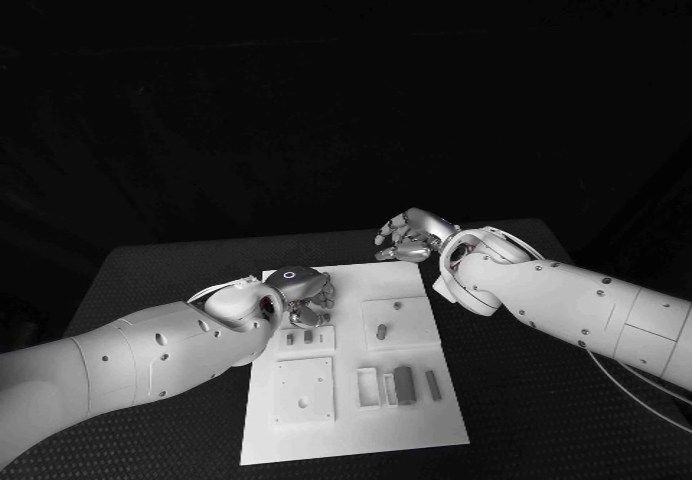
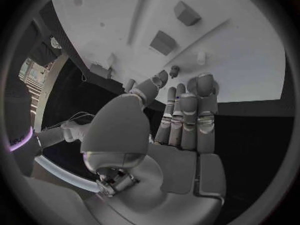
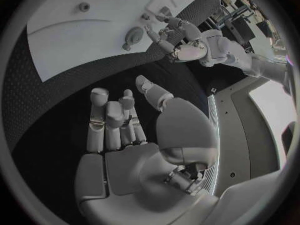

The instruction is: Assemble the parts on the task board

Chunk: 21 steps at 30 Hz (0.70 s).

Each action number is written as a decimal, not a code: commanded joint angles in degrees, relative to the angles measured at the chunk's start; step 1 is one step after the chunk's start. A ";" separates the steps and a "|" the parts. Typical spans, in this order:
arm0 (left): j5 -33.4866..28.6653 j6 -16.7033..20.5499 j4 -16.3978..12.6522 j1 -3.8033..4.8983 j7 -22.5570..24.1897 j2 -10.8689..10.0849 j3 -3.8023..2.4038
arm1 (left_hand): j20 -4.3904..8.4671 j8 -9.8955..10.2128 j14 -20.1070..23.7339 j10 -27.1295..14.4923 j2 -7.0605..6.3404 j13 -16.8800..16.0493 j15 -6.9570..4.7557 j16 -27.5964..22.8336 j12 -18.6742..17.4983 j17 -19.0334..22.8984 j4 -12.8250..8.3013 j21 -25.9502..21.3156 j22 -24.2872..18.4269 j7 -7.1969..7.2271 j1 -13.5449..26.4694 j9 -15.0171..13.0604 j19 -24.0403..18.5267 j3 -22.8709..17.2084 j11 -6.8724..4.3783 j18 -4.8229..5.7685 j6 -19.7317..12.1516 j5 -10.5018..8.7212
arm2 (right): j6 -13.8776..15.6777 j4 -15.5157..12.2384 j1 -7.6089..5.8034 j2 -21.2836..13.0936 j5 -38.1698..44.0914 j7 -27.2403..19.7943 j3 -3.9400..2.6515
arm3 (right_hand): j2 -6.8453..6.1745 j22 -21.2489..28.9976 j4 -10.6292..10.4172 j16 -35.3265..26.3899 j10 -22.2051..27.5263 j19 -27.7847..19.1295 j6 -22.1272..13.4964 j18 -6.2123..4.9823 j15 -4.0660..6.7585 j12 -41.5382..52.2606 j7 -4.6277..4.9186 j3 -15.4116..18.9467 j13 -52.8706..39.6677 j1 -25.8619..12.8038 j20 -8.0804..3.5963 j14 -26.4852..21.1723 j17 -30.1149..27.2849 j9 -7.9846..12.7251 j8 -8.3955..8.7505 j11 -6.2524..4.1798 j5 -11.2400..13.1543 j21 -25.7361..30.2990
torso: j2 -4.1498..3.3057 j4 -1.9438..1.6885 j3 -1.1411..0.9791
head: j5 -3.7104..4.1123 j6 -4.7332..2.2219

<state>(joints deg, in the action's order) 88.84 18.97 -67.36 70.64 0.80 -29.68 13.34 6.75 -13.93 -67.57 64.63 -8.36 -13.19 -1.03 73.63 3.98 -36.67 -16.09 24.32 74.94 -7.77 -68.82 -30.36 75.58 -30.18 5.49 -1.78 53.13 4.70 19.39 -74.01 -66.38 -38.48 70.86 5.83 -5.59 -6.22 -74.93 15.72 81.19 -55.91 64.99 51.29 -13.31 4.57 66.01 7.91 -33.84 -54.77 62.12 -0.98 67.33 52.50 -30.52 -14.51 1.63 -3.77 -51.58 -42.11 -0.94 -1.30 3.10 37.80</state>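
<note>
The white task board (image 1: 353, 420) lies in the middle of the black table. On it are a square plate with a small grey peg (image 1: 381, 329), two short pegs (image 1: 299, 338), another square plate (image 1: 304, 388), and grey blocks (image 1: 405, 383) beside white ones. My left hand (image 1: 296, 293) hovers over the board's far left part with bent fingers (image 2: 187, 110), the thumb apart and nothing held. A small peg (image 2: 174, 71) stands just past its fingertips. My right hand (image 1: 411, 238) is over the table beyond the board's far right corner, its fingers (image 3: 112, 120) loosely bent and empty.
Black textured table (image 1: 548, 400) surrounds the board on all sides. In the right wrist view my left hand (image 3: 181, 40) shows near a round part (image 3: 133, 35) on the board. The right forearm (image 1: 577, 300) crosses the table right of the board.
</note>
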 commanded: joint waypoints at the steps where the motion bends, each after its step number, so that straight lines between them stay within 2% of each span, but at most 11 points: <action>1: 0.72 -0.46 0.39 0.00 -0.33 0.08 -0.03 | -0.03 -0.30 -0.51 0.26 0.35 0.10 0.07 0.25 -0.14 0.10 0.07 0.37 1.47 -0.01 0.29 0.11 0.51 -0.38 0.10 -6.73 0.36 0.22 | -0.40 -0.20 -0.01 -0.10 0.01 -0.31 -0.02 | 0.02 -0.94 -0.29 -0.35 0.02 0.30 0.08 -1.69 -0.27 0.37 0.45 -0.03 0.07 -0.64 -0.03 -0.11 -0.06 0.04 0.38 0.28 0.27 0.27 | -0.01 -0.04 -0.03 | 0.09 0.16; 5: 0.72 -0.55 0.89 -0.24 -0.16 0.19 -0.02 | -0.04 -0.27 -0.53 0.17 0.51 0.19 0.10 0.28 -0.19 0.18 0.06 0.49 1.46 -0.03 0.24 0.17 0.48 -0.54 0.13 -6.78 0.32 0.22 | -0.37 -0.39 -0.01 -0.13 -0.06 -0.34 -0.02 | -0.03 -0.95 -0.39 -0.34 0.02 0.31 0.08 -1.69 -0.28 0.39 0.46 0.00 0.07 -0.78 -0.02 -0.10 -0.06 0.03 0.38 0.30 0.28 0.27 | 0.03 -0.14 -0.01 | 0.10 0.30; 12: 0.72 -0.62 1.70 -0.65 0.38 0.61 -0.02 | -0.12 -0.34 -0.79 0.05 1.20 0.44 0.20 0.48 -0.20 0.37 0.09 0.89 1.45 -0.23 0.08 0.26 0.51 -1.01 0.24 -6.93 0.46 0.22 | -0.34 -0.45 -0.01 -0.10 -0.06 -0.36 -0.02 | -0.04 -0.95 -0.43 -0.34 0.03 0.32 0.08 -1.69 -0.29 0.39 0.46 0.00 0.07 -0.81 -0.02 -0.09 -0.06 0.02 0.37 0.30 0.27 0.27 | -0.01 0.05 -0.03 | -0.06 0.36; 18: 0.70 -0.49 2.09 -0.84 0.62 0.78 -0.02 | -0.15 -0.34 -1.34 0.20 1.74 0.66 0.20 0.79 -0.16 0.58 0.30 1.39 1.44 0.02 0.54 0.40 0.66 -1.18 0.23 -7.11 0.47 0.09 | -0.36 -0.56 -0.01 -0.15 -0.06 -0.33 -0.02 | -0.04 -0.95 -0.44 -0.34 0.03 0.32 0.07 -1.69 -0.29 0.40 0.46 -0.02 0.07 -0.81 -0.03 -0.09 -0.06 0.01 0.37 0.30 0.26 0.27 | 0.00 0.03 -0.10 | 0.00 0.39; 21: 0.69 -0.39 2.24 -0.86 0.70 0.85 -0.02 | -0.15 -0.32 -1.48 0.27 1.76 0.71 0.19 0.85 -0.13 0.63 0.31 1.50 1.44 0.07 0.62 0.44 0.70 -1.20 0.22 -7.15 0.43 0.05 | -0.36 -0.57 -0.01 -0.14 -0.06 -0.32 -0.02 | -0.04 -0.95 -0.45 -0.34 0.03 0.32 0.07 -1.69 -0.29 0.40 0.46 -0.03 0.07 -0.81 -0.03 -0.09 -0.06 0.00 0.37 0.30 0.26 0.27 | 0.00 0.00 -0.07 | 0.10 0.39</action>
<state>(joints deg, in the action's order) 89.17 18.84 -65.15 69.82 0.85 -29.02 13.34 6.53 -14.19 -68.69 64.84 -7.22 -12.57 -0.93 74.28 3.98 -36.12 -15.77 25.57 74.92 -7.97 -68.29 -29.99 75.79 -30.96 5.28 -2.29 53.33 4.70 19.38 -74.47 -66.38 -38.63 70.78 5.82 -5.59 -6.34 -74.93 15.72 81.19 -55.91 64.91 51.45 -13.31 4.57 66.01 7.99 -33.84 -54.77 62.00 -0.89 67.33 52.50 -30.51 -14.51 1.63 -3.77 -51.58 -42.11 -0.91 -1.36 3.09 38.19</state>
